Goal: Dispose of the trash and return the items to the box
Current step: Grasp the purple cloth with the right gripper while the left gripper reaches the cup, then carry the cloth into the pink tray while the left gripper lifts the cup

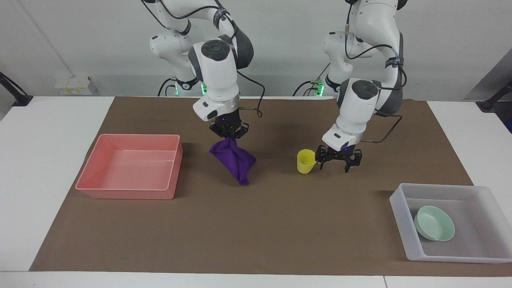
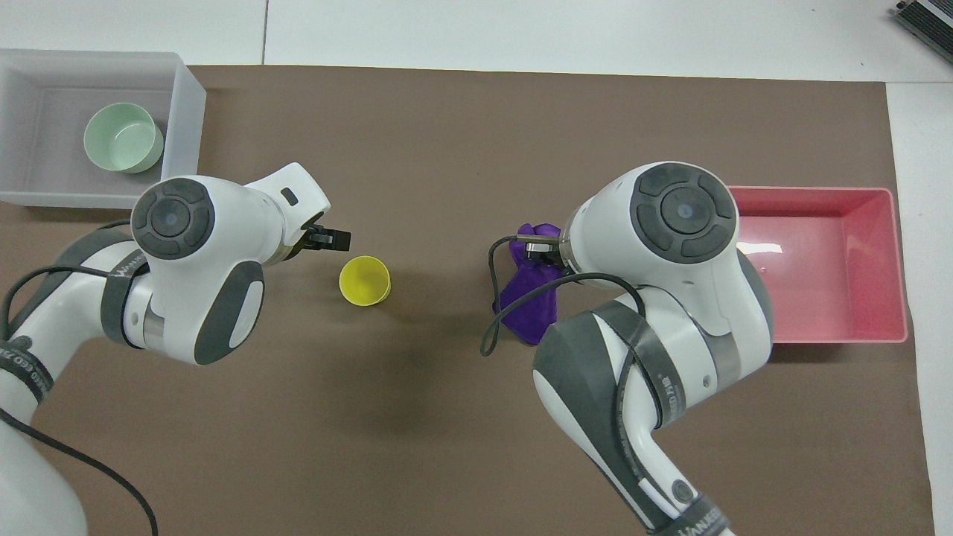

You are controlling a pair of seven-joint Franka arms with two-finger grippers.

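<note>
Aloft, purple rag (image 1: 234, 161) pinched in right gripper (image 1: 228, 133), left gripper (image 1: 338, 160) spread beside yellow cup (image 1: 306, 161).

purple rag (image 1: 234, 161); yellow cup (image 1: 306, 161)

we see the bowl (image 1: 434, 228) in the box (image 1: 400, 216) at the left arm's end, the tray (image 1: 128, 192) at the right arm's end, the cup (image 1: 306, 161) between them, box at its four o'clock in the facing view.
</note>
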